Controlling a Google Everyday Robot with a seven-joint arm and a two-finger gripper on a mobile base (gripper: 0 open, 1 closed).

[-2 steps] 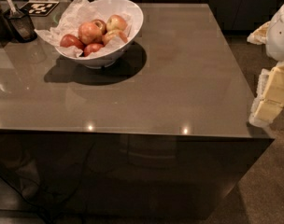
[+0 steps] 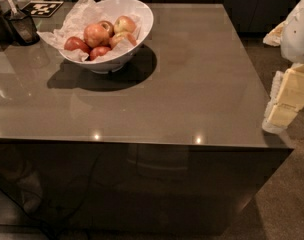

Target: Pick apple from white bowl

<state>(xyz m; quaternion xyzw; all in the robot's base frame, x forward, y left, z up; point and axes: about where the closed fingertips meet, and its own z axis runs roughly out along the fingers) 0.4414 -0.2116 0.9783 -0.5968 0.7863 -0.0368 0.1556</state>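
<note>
The white bowl point(image 2: 142, 15), lined with crumpled white paper, stands at the back left of the grey table point(image 2: 192, 94). It holds several apples. The apple point(image 2: 96, 34), the largest, pinkish-red with a pale blush, lies in the middle of the pile. A yellower apple point(image 2: 124, 24) sits behind it and smaller dark red apples point(image 2: 74, 44) in front. My gripper point(image 2: 286, 101), cream-coloured, hangs beyond the table's right edge, far from the bowl and well above the height of the tabletop.
A dark container with a utensil point(image 2: 21, 24) and a black-and-white marker tag point(image 2: 42, 8) sit at the back left corner. My white arm point(image 2: 299, 31) is at the right edge. Carpet lies to the right of the table.
</note>
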